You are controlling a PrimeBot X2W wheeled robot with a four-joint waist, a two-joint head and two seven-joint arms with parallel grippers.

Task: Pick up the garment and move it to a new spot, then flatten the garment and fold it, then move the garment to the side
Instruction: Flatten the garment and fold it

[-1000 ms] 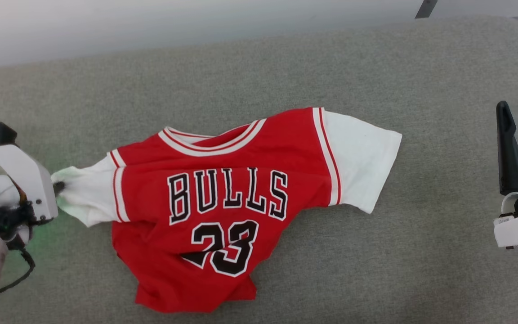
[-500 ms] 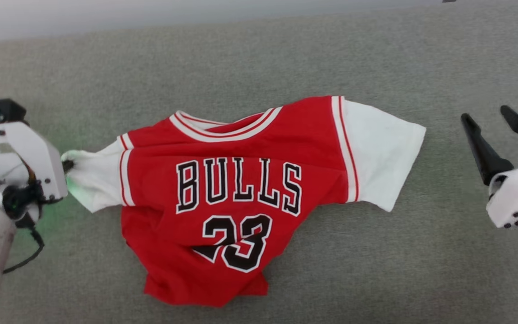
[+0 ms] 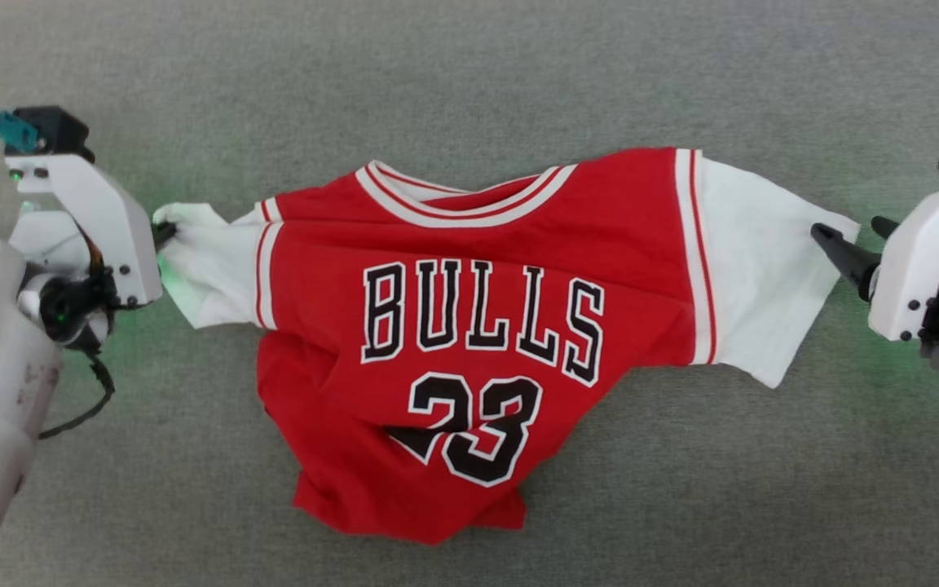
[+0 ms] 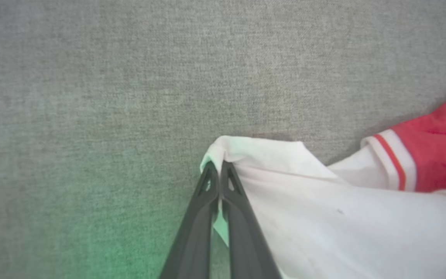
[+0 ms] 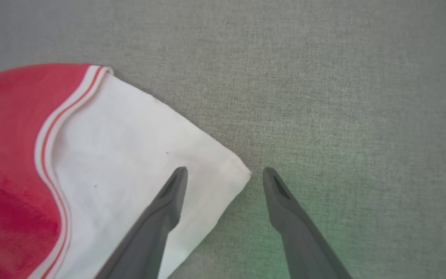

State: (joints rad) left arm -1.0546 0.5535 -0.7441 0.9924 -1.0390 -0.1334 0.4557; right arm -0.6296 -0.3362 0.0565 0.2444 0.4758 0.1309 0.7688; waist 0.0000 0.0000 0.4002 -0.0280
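The garment (image 3: 469, 326), a red jersey with white sleeves, black "BULLS" and 23, lies face up on the grey cushion, its lower body crumpled. My left gripper (image 3: 166, 235) is shut on the tip of the left white sleeve (image 3: 209, 269); the left wrist view shows the sleeve (image 4: 323, 209) pinched between the closed fingers (image 4: 217, 172). My right gripper (image 3: 848, 236) stands open at the outer corner of the right sleeve (image 3: 763, 269). In the right wrist view, the gripper (image 5: 225, 174) straddles the sleeve's corner (image 5: 223, 174), one finger (image 5: 168, 201) over the white cloth, the other over bare cushion.
Grey fabric cushion (image 3: 469, 73) extends on all sides of the jersey. Green light from the wrists tints the fabric beside each gripper.
The camera tilted down, so the scene shifted. My left gripper closed on the left sleeve tip. My right gripper swung in from the right edge to the right sleeve's corner.
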